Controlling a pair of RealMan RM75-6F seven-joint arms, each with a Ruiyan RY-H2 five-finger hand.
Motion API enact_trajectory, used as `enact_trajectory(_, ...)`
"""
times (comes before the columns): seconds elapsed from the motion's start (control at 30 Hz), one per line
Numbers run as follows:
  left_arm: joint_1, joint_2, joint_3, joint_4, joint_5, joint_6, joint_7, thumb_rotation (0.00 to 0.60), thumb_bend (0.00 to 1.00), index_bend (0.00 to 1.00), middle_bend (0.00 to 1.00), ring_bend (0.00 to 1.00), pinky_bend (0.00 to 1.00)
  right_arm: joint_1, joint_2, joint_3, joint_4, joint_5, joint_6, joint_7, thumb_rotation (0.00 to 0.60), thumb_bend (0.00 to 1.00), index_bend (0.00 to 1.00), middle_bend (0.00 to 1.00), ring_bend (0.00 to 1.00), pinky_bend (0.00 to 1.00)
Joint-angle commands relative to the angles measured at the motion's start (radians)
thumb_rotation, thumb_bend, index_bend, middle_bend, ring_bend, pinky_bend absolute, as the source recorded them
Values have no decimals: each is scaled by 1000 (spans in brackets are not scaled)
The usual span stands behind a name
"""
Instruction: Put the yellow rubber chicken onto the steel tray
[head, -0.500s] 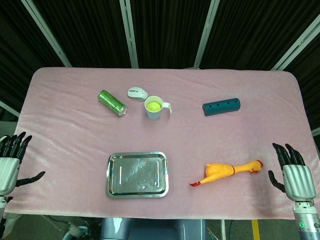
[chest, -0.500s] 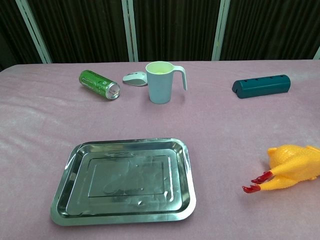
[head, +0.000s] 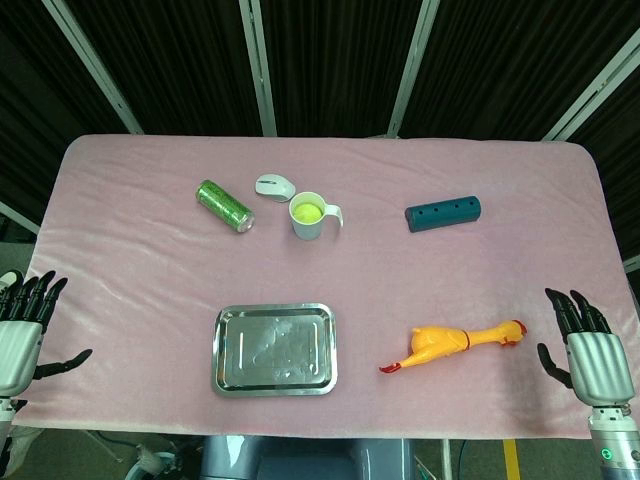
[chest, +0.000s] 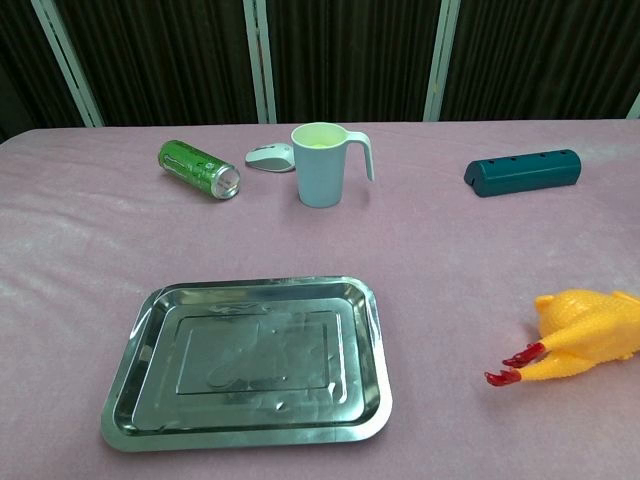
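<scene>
My left hand (head: 20, 335) at lower-left edge and right hand (head: 590, 350) at lower right: both empty, fingers apart. Yellow rubber chicken (head: 455, 343) lies lower right-center, well right of steel tray (head: 274, 349). Cup (head: 309, 215) & green can (head: 224, 205) sit farther up.

Robot test lab, staged tabletop setup. Table (head: 140, 270) covered in pink cloth, backed at 12 o'clock by black curtain panels (head: 330, 60) with white metal struts (head: 258, 65) — a rig enclosure, not a home. Unrelated props scattered: green can (head: 224, 205) lying at 11 o'clock, white mouse (head: 272, 184), white mug (head: 310, 215), teal cylinder (head: 443, 213) at 1 o'clock, steel tray (head: 274, 349), rubber chicken (head: 455, 343). Robot hands at both lower corners.
</scene>
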Motion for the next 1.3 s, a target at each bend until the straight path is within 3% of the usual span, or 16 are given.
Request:
enact_trajectory(0.03, 4, 0, 4, 2, 9, 7, -7, 600, 0, 0, 0, 0, 0, -4, 2, -4, 5, -9, 8, 12, 600, 406, 37, 147, 100, 206)
enact_trajectory(0.33, 11, 9, 11, 0, 23, 18, -15, 600, 0, 0, 0, 0, 0, 4, 5, -17, 14, -42, 0, 35, 600, 406, 66, 153, 116, 225)
enact_trajectory(0.7, 14, 36, 13, -18, 34, 25, -15, 600, 0, 0, 0, 0, 0, 113, 0, -31, 38, -106, -149, 40, 600, 396, 163, 199, 147, 255)
enact_trajectory(0.9, 17, 49, 10, -35, 27, 26, -11, 600, 0, 0, 0, 0, 0, 184, -48, -34, 106, -110, -255, 55, 600, 388, 282, 231, 164, 266)
enact_trajectory(1.3, 14, 58, 4, -53, 19, 17, 4, 600, 0, 0, 0, 0, 0, 236, -133, -57, 237, -88, -348, 88, 600, 387, 340, 262, 189, 266)
